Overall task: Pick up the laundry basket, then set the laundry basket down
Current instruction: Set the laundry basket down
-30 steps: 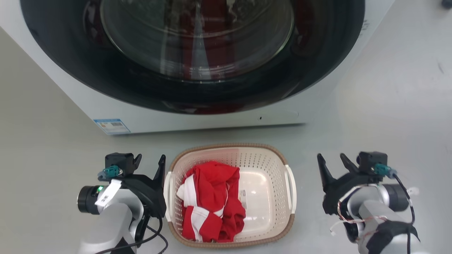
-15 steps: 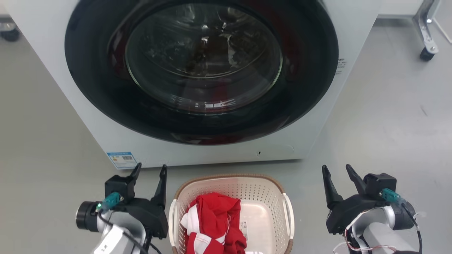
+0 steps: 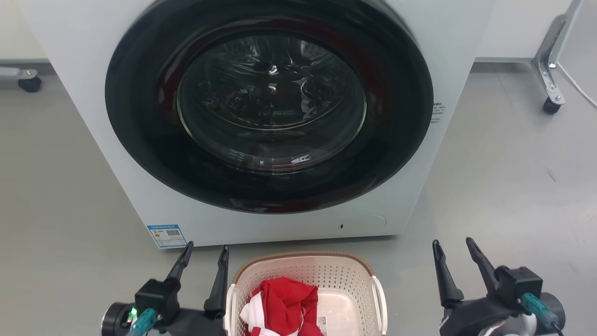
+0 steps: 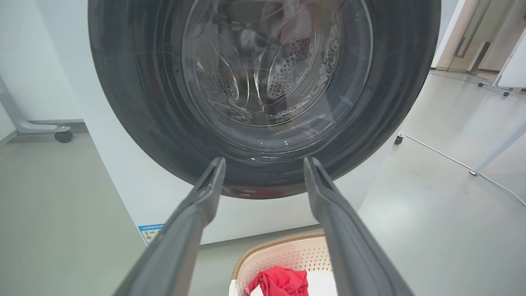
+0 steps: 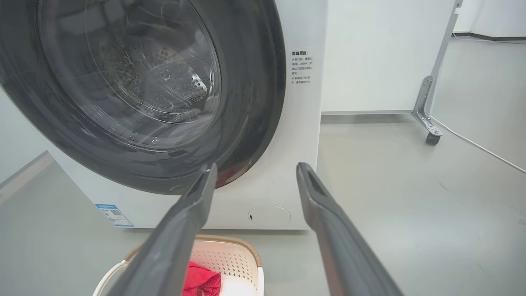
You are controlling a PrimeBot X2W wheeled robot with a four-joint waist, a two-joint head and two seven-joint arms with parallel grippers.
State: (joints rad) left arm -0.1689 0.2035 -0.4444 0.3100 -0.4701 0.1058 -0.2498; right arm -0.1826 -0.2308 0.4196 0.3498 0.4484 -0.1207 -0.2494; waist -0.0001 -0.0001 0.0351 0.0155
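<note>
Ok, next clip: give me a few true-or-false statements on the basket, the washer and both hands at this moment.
1. The laundry basket stands on the floor in front of the washer. True.
2. The washer's round door hangs open. False: it is closed.
3. The left hand is clamped on a basket handle. False: its fingers are spread beside the basket, holding nothing.
4. A red and white garment lies in the basket. True.
5. The right hand is open and holds nothing. True.
</note>
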